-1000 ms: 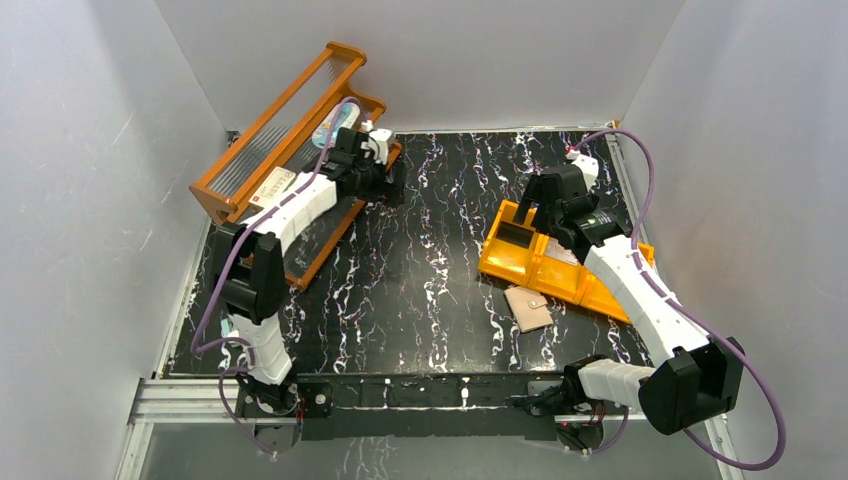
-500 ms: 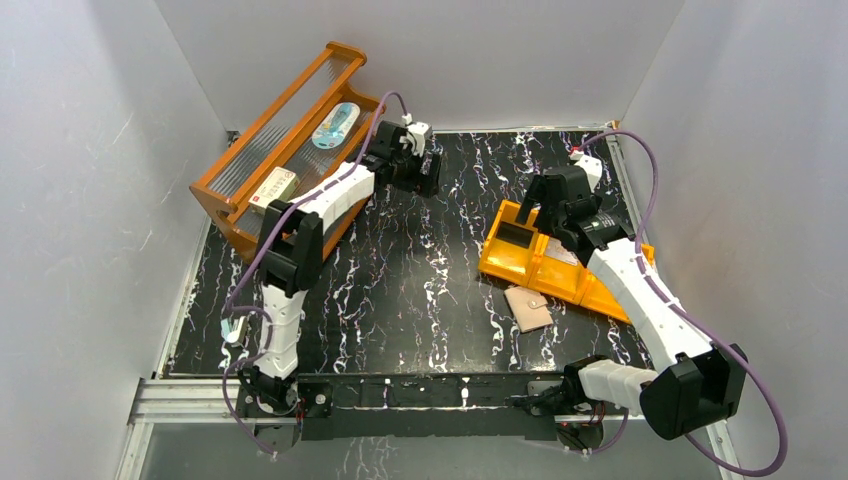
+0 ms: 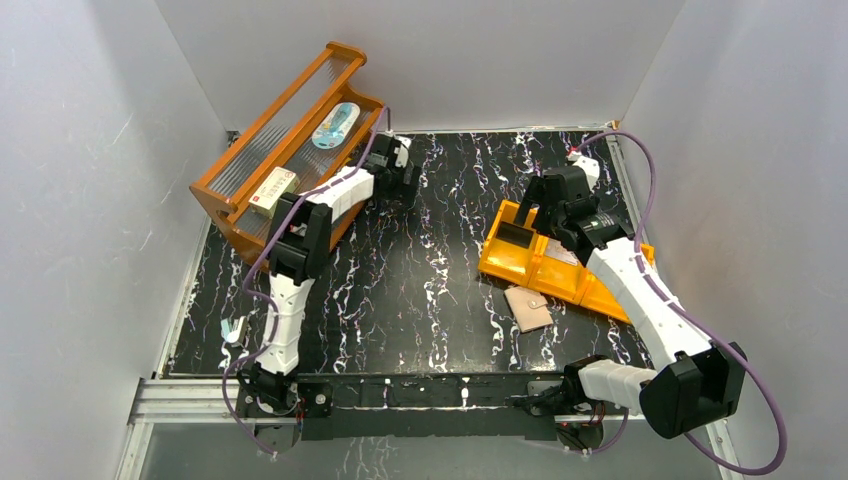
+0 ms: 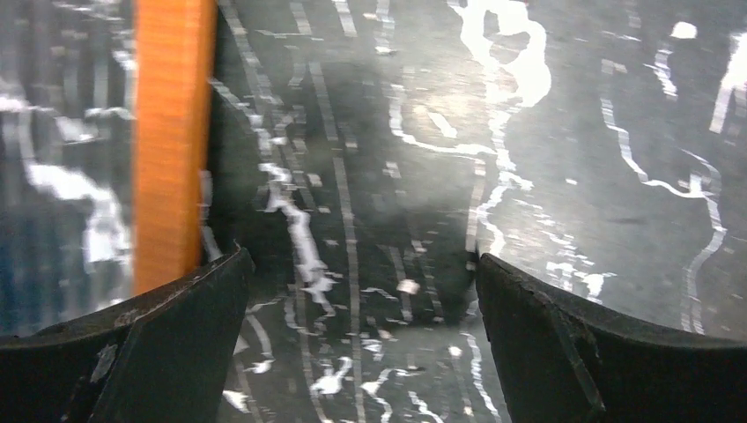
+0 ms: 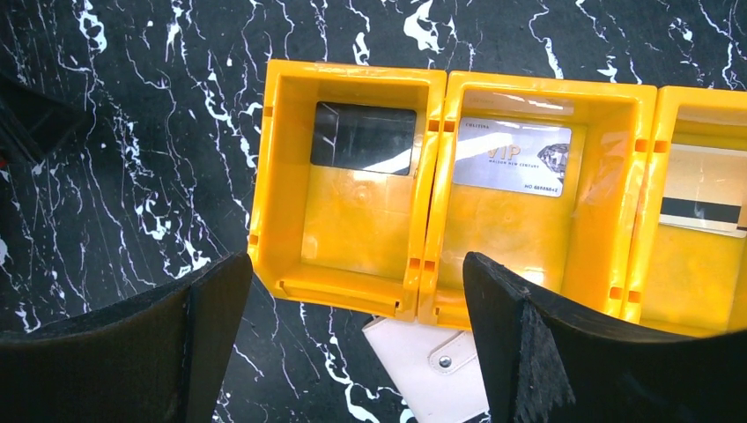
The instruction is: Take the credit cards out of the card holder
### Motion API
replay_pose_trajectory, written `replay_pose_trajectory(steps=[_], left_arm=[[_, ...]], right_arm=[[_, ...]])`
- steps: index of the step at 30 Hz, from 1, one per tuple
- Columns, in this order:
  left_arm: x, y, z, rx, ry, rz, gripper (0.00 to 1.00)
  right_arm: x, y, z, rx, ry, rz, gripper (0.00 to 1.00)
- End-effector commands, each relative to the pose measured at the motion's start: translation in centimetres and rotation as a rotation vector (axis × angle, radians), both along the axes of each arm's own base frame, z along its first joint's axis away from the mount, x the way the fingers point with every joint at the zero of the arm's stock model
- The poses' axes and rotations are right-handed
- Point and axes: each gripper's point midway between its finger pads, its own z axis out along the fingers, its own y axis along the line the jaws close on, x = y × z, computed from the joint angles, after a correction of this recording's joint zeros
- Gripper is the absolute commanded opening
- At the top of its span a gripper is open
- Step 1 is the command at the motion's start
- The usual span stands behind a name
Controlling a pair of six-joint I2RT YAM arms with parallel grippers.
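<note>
Left fingers (image 4: 167, 352) and right fingers (image 5: 546, 352) are wide, holding nothing; right should stay still over the tray

card holder (image 5: 423, 366): on table (image 3: 430, 260), just before tray (image 5: 438, 176) | tray: right side, cards (image 5: 512, 156) inside | rack (image 3: 338, 55): far left

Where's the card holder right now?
Top view, right side: the card holder lies closed on the table, by the tray's near edge.

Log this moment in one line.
left gripper: open, empty | right gripper: open, over tray | card holder: closed, on table | cards: three in tray
</note>
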Motion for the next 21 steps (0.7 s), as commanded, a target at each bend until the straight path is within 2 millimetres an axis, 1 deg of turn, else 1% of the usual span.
replay_pose_trajectory(steps=[1,3,6,7,15,21], left_arm=[[2.5,4.7,1.3,0.062,-0.042,0.121,0.98],[2.7,6.2,1.0,0.077,-0.031,0.164,0.98],[2.2,8.1,0.6,0.080,-0.012,0.222,0.98],[2.0,8.8,0.8,0.089,-0.013,0.246,0.98],[-0.8,13.8,0.3,0.148,0.007,0.410,0.98],[-2.2,15.8,0.8,0.174,0.004,0.428,0.98]], right_arm=[[0.0,0.1,-0.2,0.012,0.013,0.006,0.98],[0.0,0.2,-0.2,0.014,0.017,0.009,0.98],[-0.1,0.3,-0.5,0.014,0.025,0.012,0.98],[0.0,0.3,-0.6,0.015,0.027,0.011,0.98],[0.1,0.7,-1.0,0.024,0.046,0.024,0.98],[-0.1,0.7,-1.2,0.024,0.051,0.025,0.98]])
